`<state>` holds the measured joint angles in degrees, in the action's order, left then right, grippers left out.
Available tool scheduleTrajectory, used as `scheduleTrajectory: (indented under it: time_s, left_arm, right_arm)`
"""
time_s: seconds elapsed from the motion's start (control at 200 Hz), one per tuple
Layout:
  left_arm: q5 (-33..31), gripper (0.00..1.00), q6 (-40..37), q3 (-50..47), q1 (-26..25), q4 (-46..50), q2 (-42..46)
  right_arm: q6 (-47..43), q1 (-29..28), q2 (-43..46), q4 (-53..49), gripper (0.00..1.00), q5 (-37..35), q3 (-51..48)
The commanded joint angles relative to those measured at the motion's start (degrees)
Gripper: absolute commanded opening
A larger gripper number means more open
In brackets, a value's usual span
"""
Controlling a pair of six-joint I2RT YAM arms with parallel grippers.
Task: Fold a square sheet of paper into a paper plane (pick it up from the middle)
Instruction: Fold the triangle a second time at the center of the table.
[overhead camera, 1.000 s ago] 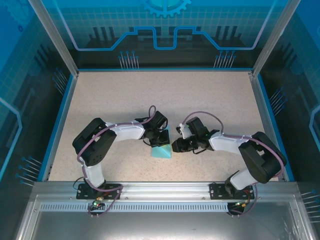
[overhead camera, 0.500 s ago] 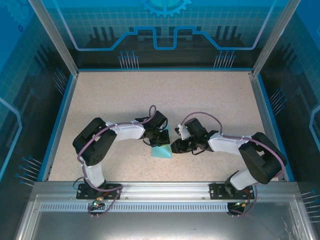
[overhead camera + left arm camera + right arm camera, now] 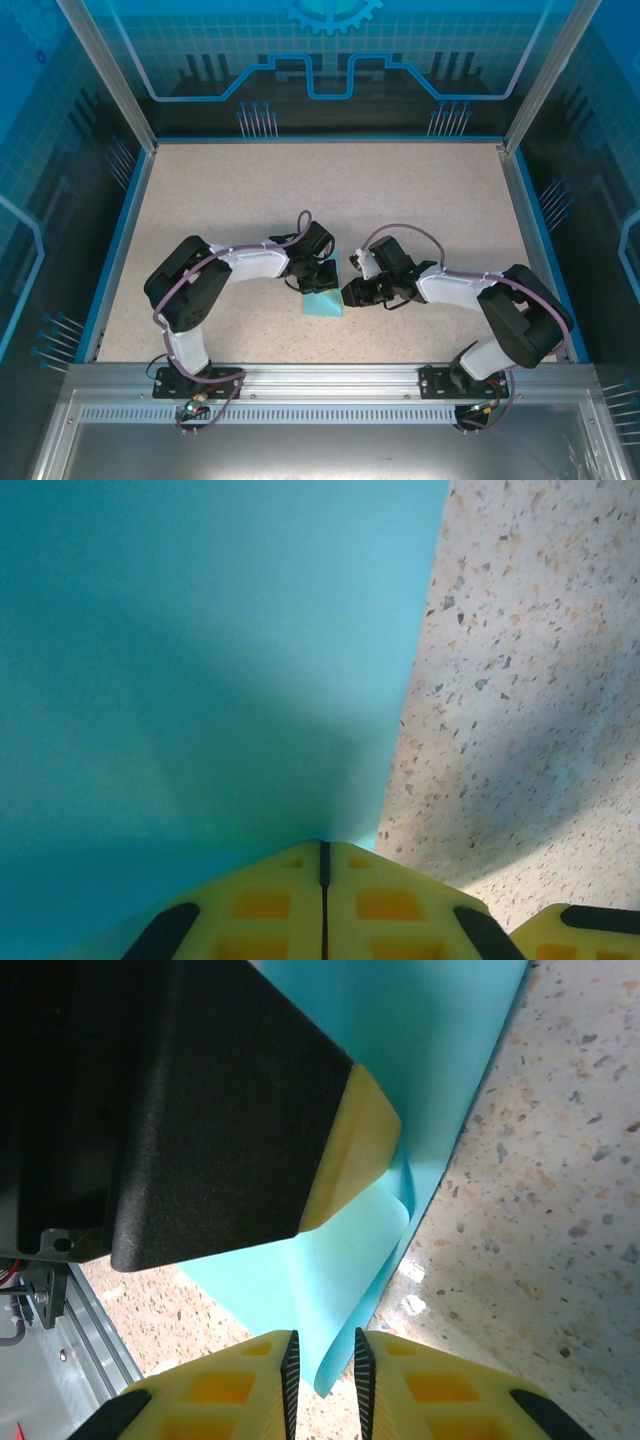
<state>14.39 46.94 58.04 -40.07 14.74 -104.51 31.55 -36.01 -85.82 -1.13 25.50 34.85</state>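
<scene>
The folded paper [image 3: 323,303] is just 6 o'clock of the centre of the table [image 3: 250,200]. The left gripper [image 3: 319,281], at the paper's 11 o'clock, is pinched tight on it. The right gripper [image 3: 349,292], at its 3 o'clock, is part open at its edge.

Colour rundown: the square sheet of paper [image 3: 323,303] is plain light cyan, no print at all. The table [image 3: 300,200] is beige with dark and tan speckles, and its rim [image 3: 115,250] is blue. The left pincer [image 3: 323,865] and right pincer [image 3: 323,1350] are both yellow with black pads. The arms [image 3: 255,262] are white and black. The back wall [image 3: 330,60] is blue with a circuit-style line pattern.
</scene>
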Motion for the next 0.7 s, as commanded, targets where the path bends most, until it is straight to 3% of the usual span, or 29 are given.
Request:
scheduleTrajectory:
  time_s: [0.0,0.695]
  left_arm:
    - [-0.24,0.07,-1.32,0.07,0.59,1.58,1.68]
    - [2.31,0.07,-1.92,0.73,0.45,-1.18,-1.01]
  right_arm:
    - [0.18,-0.73,1.01,0.95,0.24,-0.28,-0.39]
    - [-0.08,-0.82,0.57,0.69,0.24,-0.45,-0.43]
